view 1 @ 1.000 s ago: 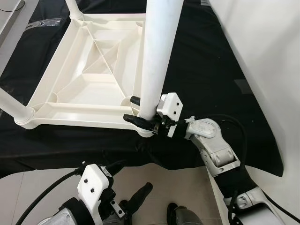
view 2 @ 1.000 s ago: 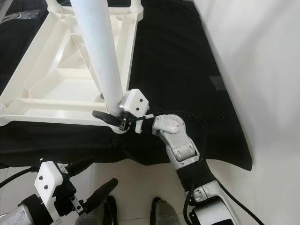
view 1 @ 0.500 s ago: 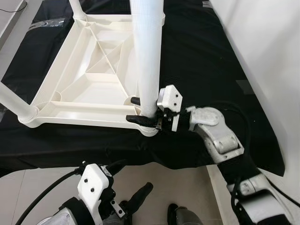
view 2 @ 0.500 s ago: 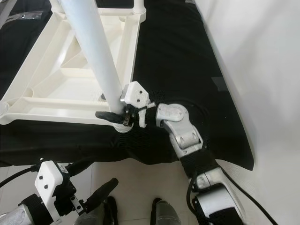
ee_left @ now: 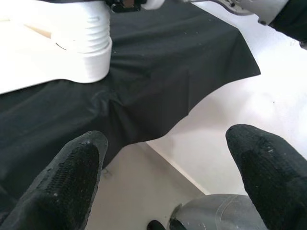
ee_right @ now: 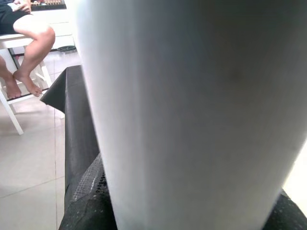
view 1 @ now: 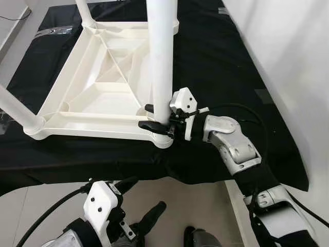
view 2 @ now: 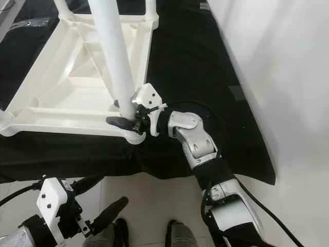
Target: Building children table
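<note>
The white table leg [view 1: 162,56] is stood upright in the corner socket [view 1: 162,139] at the near right corner of the upturned white table top [view 1: 97,105], which lies underside-up on a black cloth [view 1: 221,62]; it is clasped just above the socket by the right gripper [view 1: 154,117], whose 2 black fingers are closed around it, 1 on each side, and in the right wrist view the leg's white surface [ee_right: 192,110] is seen pressed close against the camera. From these pictures it cannot be told whether the leg is fully seated, so the chief risk is judged to be a crooked or shallow fit: if the leg is pushed or twisted off its axis, it could be jammed in the socket or left loose enough to tip once released. A 2nd risk is judged to lie in the table top itself, since it rests near the cloth's front edge and is not held down; a sideways force from the right arm could slide it or drag the cloth. 3 more legs [view 1: 14,110] are seen fitted at other corners and could be knocked if the top shifts. The left gripper [ee_left: 168,177] is held near the cloth's front edge with its fingers spread apart and holding nothing, so no bracing is given. A person's bare legs [ee_right: 29,52] on a chair are seen beyond the table
</note>
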`<state>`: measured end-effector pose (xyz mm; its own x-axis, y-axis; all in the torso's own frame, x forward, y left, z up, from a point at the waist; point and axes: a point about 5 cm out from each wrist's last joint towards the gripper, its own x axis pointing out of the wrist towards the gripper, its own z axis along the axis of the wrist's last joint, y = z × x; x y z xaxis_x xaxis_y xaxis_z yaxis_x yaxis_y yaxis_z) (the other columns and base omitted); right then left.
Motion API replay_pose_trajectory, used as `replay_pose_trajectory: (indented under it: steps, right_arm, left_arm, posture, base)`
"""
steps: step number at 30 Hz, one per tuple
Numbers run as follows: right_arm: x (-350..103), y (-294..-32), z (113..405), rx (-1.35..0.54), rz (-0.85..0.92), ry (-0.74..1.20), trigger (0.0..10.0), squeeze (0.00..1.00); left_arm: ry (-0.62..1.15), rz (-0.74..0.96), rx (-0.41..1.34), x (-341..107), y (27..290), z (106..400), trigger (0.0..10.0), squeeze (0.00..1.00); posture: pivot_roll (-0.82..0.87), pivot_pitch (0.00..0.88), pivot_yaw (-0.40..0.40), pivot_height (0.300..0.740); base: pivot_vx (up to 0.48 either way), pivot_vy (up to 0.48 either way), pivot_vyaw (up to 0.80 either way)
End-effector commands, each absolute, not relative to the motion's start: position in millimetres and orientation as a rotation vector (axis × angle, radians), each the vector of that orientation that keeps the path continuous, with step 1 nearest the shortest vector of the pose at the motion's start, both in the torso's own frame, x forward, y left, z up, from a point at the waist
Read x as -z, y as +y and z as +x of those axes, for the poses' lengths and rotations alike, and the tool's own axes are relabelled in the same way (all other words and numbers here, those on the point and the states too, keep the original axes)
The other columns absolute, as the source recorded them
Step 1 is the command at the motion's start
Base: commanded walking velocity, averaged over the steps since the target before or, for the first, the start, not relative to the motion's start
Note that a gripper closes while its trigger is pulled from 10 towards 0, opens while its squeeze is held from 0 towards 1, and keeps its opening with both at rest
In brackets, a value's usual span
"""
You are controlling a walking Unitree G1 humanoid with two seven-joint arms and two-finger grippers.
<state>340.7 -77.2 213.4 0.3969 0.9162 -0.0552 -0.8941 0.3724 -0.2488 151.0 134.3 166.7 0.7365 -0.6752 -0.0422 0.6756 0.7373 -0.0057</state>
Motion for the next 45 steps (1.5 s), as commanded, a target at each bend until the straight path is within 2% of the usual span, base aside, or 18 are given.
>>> replay_pose_trajectory:
  steps: [1,5,7,10,11,14,16,19,26,28,31,35,36,38,41,43,45]
  right_arm:
    - [-166.0,-87.6,338.8,-1.073,-0.269,0.133,10.0,0.00]
    - [-162.2,-88.5,340.6,-0.937,-0.277,0.157,10.0,0.00]
    - [-160.4,-93.4,339.3,-0.621,-0.301,0.139,10.0,0.00]
    - [-160.7,-89.7,329.3,-0.549,-0.309,0.115,10.0,0.00]
    - [-162.5,-83.5,319.9,-0.504,-0.278,0.087,10.0,0.00]
    - [-165.0,-78.1,314.1,-0.490,-0.249,0.064,10.0,0.00]
    - [-166.5,-74.0,315.6,-0.474,-0.222,0.034,10.0,0.00]
    - [-167.6,-74.3,323.6,-0.464,-0.218,0.005,10.0,0.00]
    - [-169.2,-80.1,327.6,-0.451,-0.172,-0.012,10.0,0.00]
    - [-183.3,-78.0,319.6,-0.523,-0.076,-0.087,10.0,0.00]
    - [-186.9,-80.1,311.9,-0.584,-0.053,-0.113,10.0,0.00]
    - [-189.3,-88.7,313.1,-0.576,-0.032,-0.124,10.0,0.00]
    - [-190.8,-90.1,315.0,-0.572,-0.020,-0.146,10.0,0.00]
    - [-189.5,-90.1,316.2,-0.585,-0.006,-0.163,10.0,0.00]
    - [-185.6,-88.3,320.1,-0.614,-0.050,-0.172,10.0,0.00]
    - [-184.1,-89.5,332.9,-0.621,-0.224,-0.156,10.0,0.00]
    - [-182.7,-90.6,336.8,-0.618,-0.261,-0.149,10.0,0.00]
  left_arm:
    - [0.072,-0.001,0.744,-162.8,135.7,149.5,10.0,0.00]
    - [0.074,-0.001,0.744,-161.9,135.8,149.6,10.0,0.00]
    - [0.077,0.008,0.736,-159.6,136.4,149.9,10.0,0.00]
    - [0.082,0.014,0.722,-157.8,137.5,150.8,10.0,0.00]
    - [0.088,0.026,0.681,-155.0,140.9,154.5,10.0,0.00]
    - [0.086,0.029,0.635,-154.1,144.6,159.1,10.0,0.00]
    - [0.039,0.035,0.524,-157.7,152.9,175.3,10.0,0.00]
    - [-0.014,0.082,0.458,-161.3,158.2,194.5,10.0,0.00]
    - [-0.080,0.059,0.424,-166.5,155.2,210.1,10.0,0.00]
    - [-0.105,0.018,0.402,-174.9,151.6,211.0,10.0,0.00]
    - [-0.110,0.004,0.409,-177.0,148.1,209.4,10.0,0.00]
    - [-0.110,-0.006,0.413,-175.1,145.3,212.0,10.0,0.00]
    - [-0.114,-0.002,0.427,-172.3,142.7,214.4,10.0,0.00]
    - [-0.115,0.004,0.436,-167.2,139.9,217.8,10.0,0.00]
    - [-0.134,0.021,0.418,-166.0,136.7,228.8,10.0,0.00]
    - [-0.275,0.008,0.455,-200.8,126.6,246.1,10.0,0.00]
    - [-0.310,0.012,0.477,-209.2,123.8,249.4,10.0,0.00]
  posture:
    - [0.04,0.296,0.004,0.740]
    - [0.04,0.291,-0.001,0.740]
    - [0.04,0.269,-0.012,0.740]
    - [0.04,0.260,-0.013,0.740]
    - [0.03,0.229,-0.007,0.740]
    - [0.03,0.222,-0.005,0.740]
    - [0.03,0.165,0.000,0.740]
    - [0.03,0.122,-0.007,0.740]
    - [0.01,0.085,-0.007,0.740]
    - [0.00,0.081,-0.011,0.740]
    - [-0.01,0.082,-0.012,0.740]
    - [-0.01,0.097,-0.011,0.740]
    - [-0.02,0.053,-0.007,0.740]
    - [-0.03,0.036,-0.011,0.740]
    - [-0.04,0.002,-0.017,0.740]
    - [-0.03,0.000,-0.021,0.740]
    - [-0.04,0.000,-0.021,0.740]
  base:
    - [0.000,0.000,0.00]
    - [0.000,0.000,0.00]
    - [0.000,0.000,0.00]
    - [0.000,0.000,0.00]
    - [0.000,0.000,0.00]
    - [0.000,0.000,0.00]
    - [0.000,0.000,0.00]
    - [0.000,0.000,0.00]
    - [0.000,0.000,0.00]
    - [0.000,0.000,0.00]
    - [0.000,0.000,0.00]
    - [0.000,0.000,0.00]
    - [0.000,0.000,0.00]
    - [0.000,0.000,0.00]
    - [0.000,0.000,0.00]
    - [0.000,0.000,0.00]
    - [0.000,0.000,0.00]
